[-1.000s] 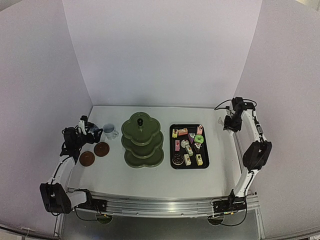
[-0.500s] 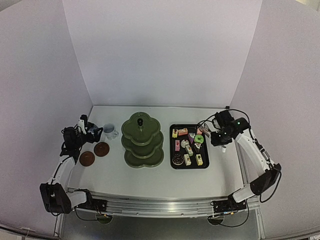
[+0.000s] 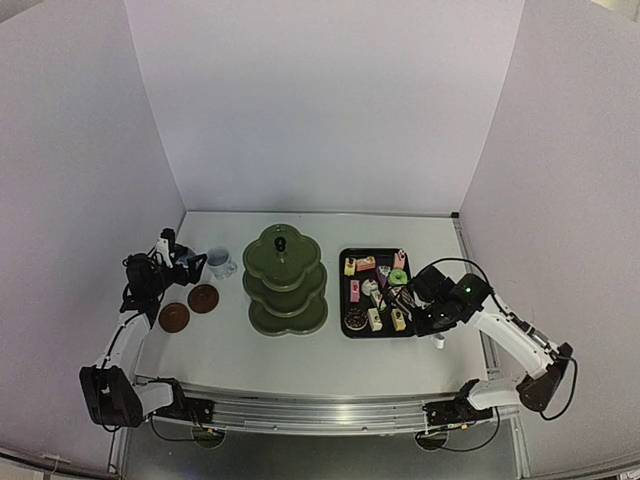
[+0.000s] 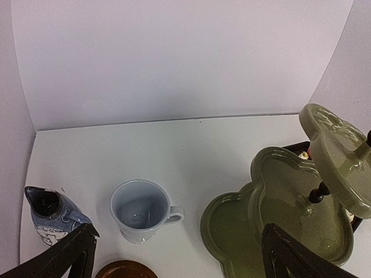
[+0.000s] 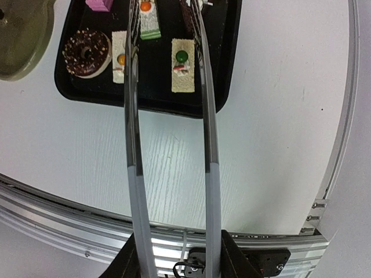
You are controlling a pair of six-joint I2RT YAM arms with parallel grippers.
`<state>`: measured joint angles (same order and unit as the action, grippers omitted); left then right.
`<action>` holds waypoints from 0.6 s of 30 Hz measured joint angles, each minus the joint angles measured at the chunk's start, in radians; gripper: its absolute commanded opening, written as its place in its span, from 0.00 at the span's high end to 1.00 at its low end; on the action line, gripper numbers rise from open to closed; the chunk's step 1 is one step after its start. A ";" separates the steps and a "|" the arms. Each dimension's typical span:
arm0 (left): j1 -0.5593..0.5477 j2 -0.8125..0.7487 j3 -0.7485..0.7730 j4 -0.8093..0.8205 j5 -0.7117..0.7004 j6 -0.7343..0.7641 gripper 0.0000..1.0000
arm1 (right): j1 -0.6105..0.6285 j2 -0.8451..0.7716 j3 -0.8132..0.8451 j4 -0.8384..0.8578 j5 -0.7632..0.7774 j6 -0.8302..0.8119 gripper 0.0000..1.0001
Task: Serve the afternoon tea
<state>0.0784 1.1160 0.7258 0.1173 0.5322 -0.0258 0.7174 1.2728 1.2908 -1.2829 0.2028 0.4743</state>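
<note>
Right wrist view: the right gripper (image 5: 179, 259), jaws clamped on long metal tongs (image 5: 132, 145), holds them over small colourful cakes (image 5: 181, 72) on a black rectangular tray (image 5: 221, 52), right of the olive-green tiered stand (image 3: 287, 290). The left gripper (image 4: 177, 249) has jaws wide and empty. Skewed tongs could crush or flick a cake.

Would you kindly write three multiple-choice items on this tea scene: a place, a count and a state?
1. Where do the cakes lie? A in a wicker basket; B on the black tray; C on a white plate.
2. How many brown coasters show in the top view? A four; B one; C two.
3. The right gripper is: A shut on the metal tongs; B shut on a spoon; C open and empty.
Answers: 1 B, they sit inside its rim; 2 C, two brown discs lie side by side; 3 A, the tongs run out from between its fingers.
</note>
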 measured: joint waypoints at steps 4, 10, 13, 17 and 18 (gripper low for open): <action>0.000 0.000 0.000 0.007 0.003 0.000 0.00 | 0.018 0.000 -0.044 -0.017 0.010 0.023 0.64; -0.001 0.000 -0.001 0.007 0.015 0.001 0.00 | 0.018 -0.001 -0.106 -0.004 0.010 0.029 0.61; -0.001 0.000 -0.001 0.007 0.016 0.003 0.00 | 0.018 0.000 -0.125 0.014 0.004 0.028 0.60; -0.001 0.000 0.000 0.007 0.018 0.003 0.00 | 0.018 0.011 -0.144 0.037 0.003 0.028 0.59; -0.001 0.001 -0.001 0.007 0.018 0.003 0.00 | 0.018 0.013 -0.148 0.044 0.003 0.027 0.59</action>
<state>0.0776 1.1172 0.7252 0.1242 0.5507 -0.0223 0.7357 1.2863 1.1431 -1.2391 0.2056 0.5018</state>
